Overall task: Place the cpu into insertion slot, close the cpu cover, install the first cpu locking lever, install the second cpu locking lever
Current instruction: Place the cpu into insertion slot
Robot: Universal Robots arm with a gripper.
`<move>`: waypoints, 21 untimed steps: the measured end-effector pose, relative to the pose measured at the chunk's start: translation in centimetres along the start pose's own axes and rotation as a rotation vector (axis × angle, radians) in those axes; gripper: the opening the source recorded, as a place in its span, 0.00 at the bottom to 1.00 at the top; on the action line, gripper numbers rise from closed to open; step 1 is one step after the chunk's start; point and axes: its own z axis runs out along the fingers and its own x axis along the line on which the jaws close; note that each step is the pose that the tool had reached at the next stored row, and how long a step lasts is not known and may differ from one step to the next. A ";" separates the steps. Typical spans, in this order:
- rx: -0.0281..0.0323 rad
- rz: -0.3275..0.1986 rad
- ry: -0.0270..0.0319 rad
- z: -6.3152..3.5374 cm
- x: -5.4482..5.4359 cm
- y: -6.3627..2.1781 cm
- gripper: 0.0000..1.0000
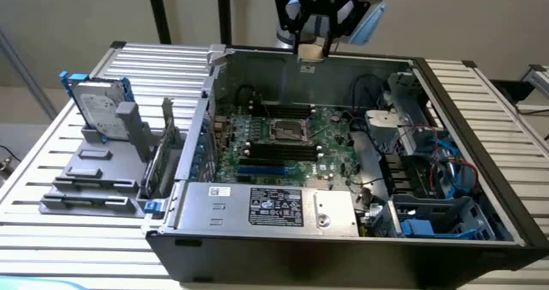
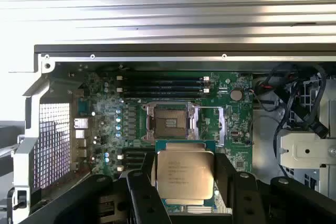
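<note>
Where a slatted metal table (image 1: pixel 77 251) spreads across the whole exterior view, an open black computer case (image 1: pixel 343 258) lies on its side, its insides facing up. A grey labelled metal box (image 1: pixel 266 206) sits along the case's near edge at the lower middle of the frame, and behind it the green circuit board (image 1: pixel 330 129) covers the floor of the case. A hard drive (image 1: pixel 96 103) stands upright in a grey rack at the exterior view's left, outside the case. At the upper middle of the frame the gripper (image 1: pixel 312 38) hangs above the case's far wall, well apart from the board below. In the wrist view the gripper (image 2: pixel 184 182) has its black fingers (image 2: pixel 139 192) spread wide and pressed against two opposite edges of the cpu (image 2: pixel 184 174), which it holds flat, lettering showing. The insertion slot (image 2: pixel 169 121) lies bare and uncovered on the board, near the long memory strips (image 2: pixel 163 85), with the cpu cover (image 2: pixel 196 124) folded back just beside it.
</note>
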 end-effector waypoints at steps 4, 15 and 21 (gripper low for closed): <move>-0.0001 0.000 0.0000 0.00 0.0 0.00 0.55; 0.0001 0.000 -0.0008 0.04 0.2 0.08 0.55; -0.0001 0.000 -0.0044 0.73 0.8 0.63 0.55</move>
